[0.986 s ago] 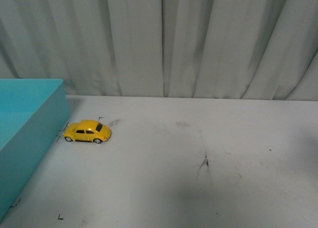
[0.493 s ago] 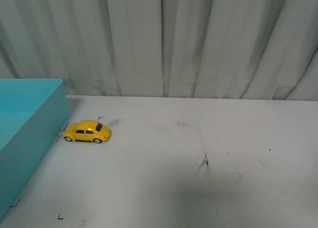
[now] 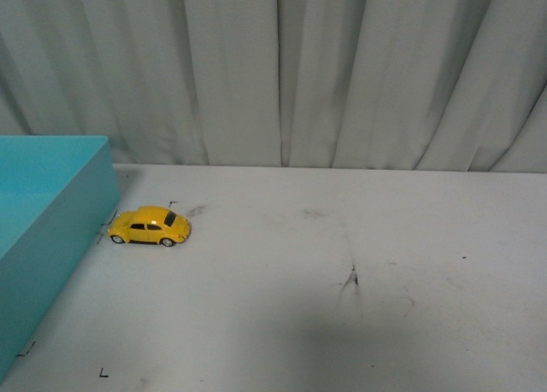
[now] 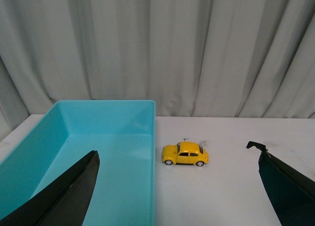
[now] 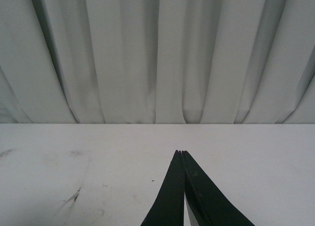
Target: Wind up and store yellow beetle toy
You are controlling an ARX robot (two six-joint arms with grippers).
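Observation:
The yellow beetle toy point(image 3: 150, 225) stands on its wheels on the white table, just right of the turquoise bin point(image 3: 43, 230). In the left wrist view the toy point(image 4: 185, 154) sits beside the bin's wall point(image 4: 153, 152). My left gripper point(image 4: 177, 159) is open and empty, well short of the toy, its black fingers point(image 4: 74, 191) spread wide. My right gripper point(image 5: 180, 152) is shut and empty above bare table, far from the toy. Neither arm shows in the front view.
The white table point(image 3: 342, 324) has dark scuff marks point(image 3: 350, 279) near its middle and small black corner marks point(image 3: 103, 374) at the front left. A grey curtain point(image 3: 325, 67) hangs behind the table's far edge. The bin point(image 4: 98, 157) is open-topped and holds nothing visible.

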